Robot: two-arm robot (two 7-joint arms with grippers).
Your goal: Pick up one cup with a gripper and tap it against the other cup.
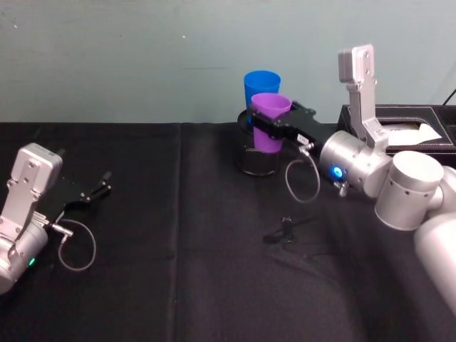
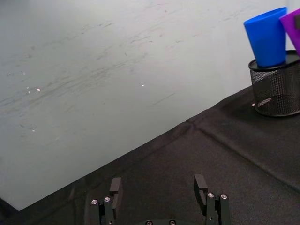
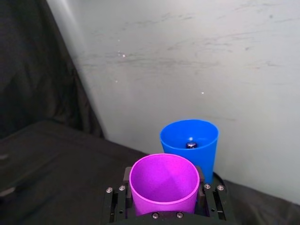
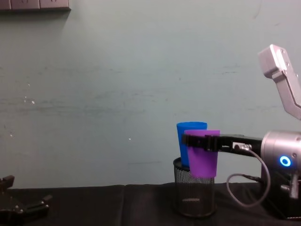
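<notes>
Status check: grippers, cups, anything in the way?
Right gripper shut on purple cup, held above table. Blue cup sits on mesh holder, right behind. Left gripper open, idle on table.

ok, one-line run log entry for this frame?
right gripper: shut on purple cup, lifted | blue cup: on mesh holder, beside purple | left gripper: open, parked

The bright blue plastic tumbler (image 1: 261, 83) is standing on the black wire-mesh pen holder (image 4: 195, 195); the purple plastic tumbler (image 1: 270, 121) is hanging just before it, above the black-clothed table (image 1: 178, 249).
</notes>
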